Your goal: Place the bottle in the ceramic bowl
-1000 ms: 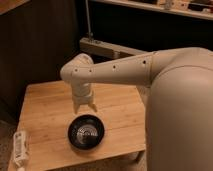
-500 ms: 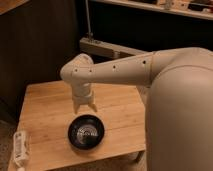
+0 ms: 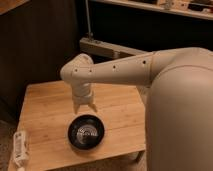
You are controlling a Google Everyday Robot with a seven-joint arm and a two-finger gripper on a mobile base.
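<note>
The bottle (image 3: 20, 147) is small and white with a greyish label. It lies on its side at the front left edge of the wooden table (image 3: 50, 107). The ceramic bowl (image 3: 86, 132) is round, glossy black and empty, and stands near the table's front middle. My gripper (image 3: 85, 107) points down just behind the bowl and well above the table. Its two fingers are spread apart with nothing between them. The gripper is well to the right of the bottle.
My white arm (image 3: 125, 72) reaches in from the right, and its large body (image 3: 180, 115) covers the table's right side. A dark wall and a metal frame (image 3: 107, 47) stand behind the table. The floor shows at the lower left.
</note>
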